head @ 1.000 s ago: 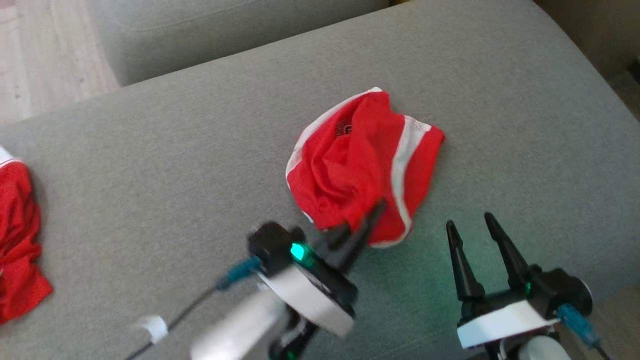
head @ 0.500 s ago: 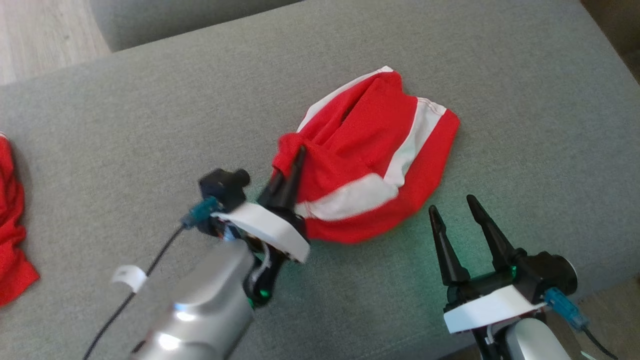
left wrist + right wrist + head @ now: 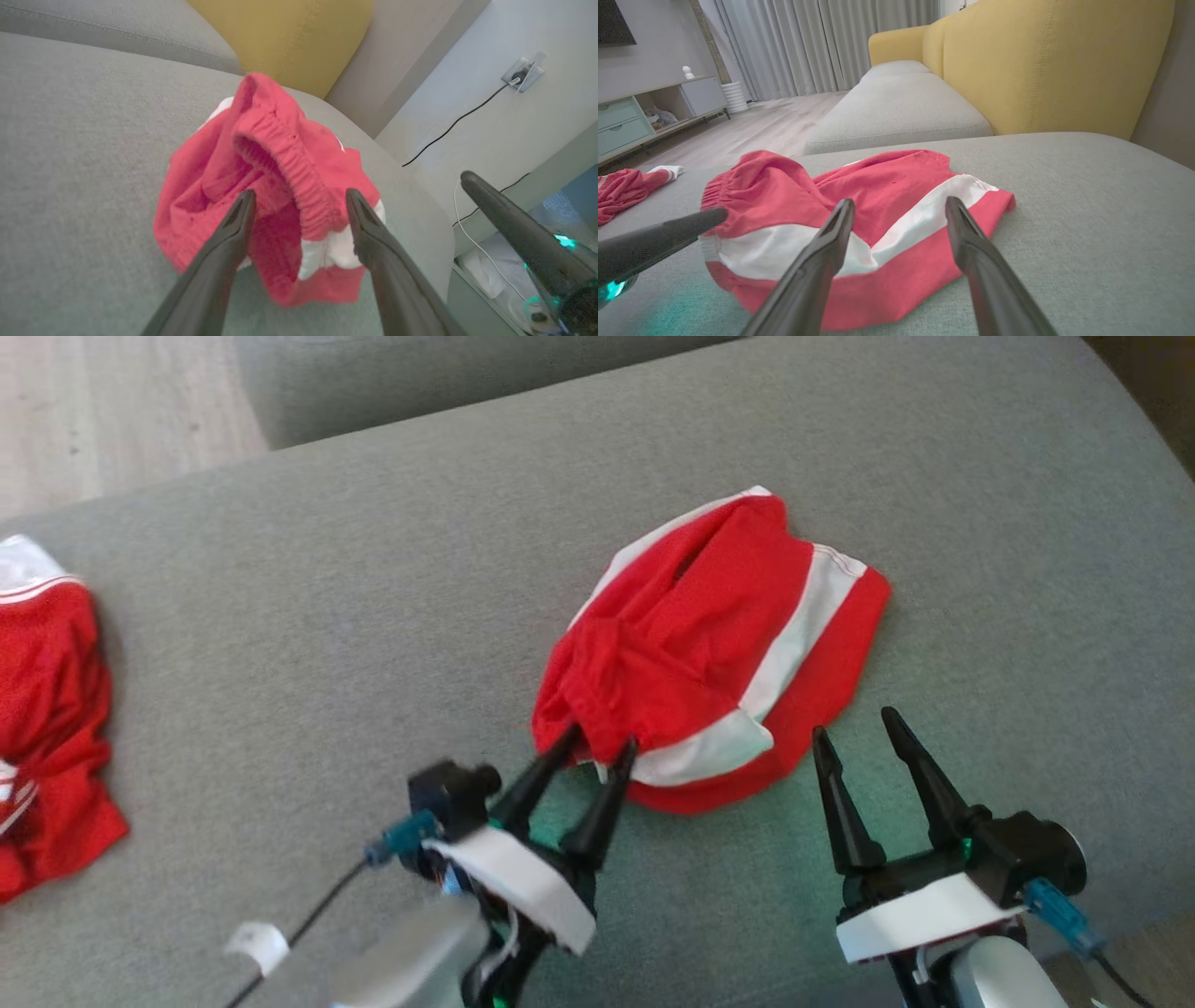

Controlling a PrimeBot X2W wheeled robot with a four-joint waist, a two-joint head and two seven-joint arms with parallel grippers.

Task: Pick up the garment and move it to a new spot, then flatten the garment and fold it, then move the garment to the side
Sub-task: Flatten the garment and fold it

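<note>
A crumpled pair of red shorts with white stripes, the garment (image 3: pixel 709 644) (image 3: pixel 280 154) (image 3: pixel 878 196), lies on the grey sofa seat (image 3: pixel 280 616). My left gripper (image 3: pixel 600 737) (image 3: pixel 300 192) is open at its near left corner. The bunched elastic waistband stands between the spread fingers, which do not clamp it. Just off the garment's near right edge, my right gripper (image 3: pixel 854 722) (image 3: pixel 899 201) is open with nothing held, its tips a little short of the cloth. One of its fingers (image 3: pixel 514 224) shows at the right of the left wrist view.
A second red garment (image 3: pixel 47 709) (image 3: pixel 626 191) lies at the seat's far left. The yellow backrest (image 3: pixel 1041 60) rises beyond the seat. Wooden floor (image 3: pixel 112 411) lies past the seat's left edge. Another grey cushion (image 3: pixel 896 107) adjoins behind.
The left gripper, shut on the waistband, pulled it to the left and turned the garment over, then opened and let go. The right gripper has stayed open. The camera has shifted.
</note>
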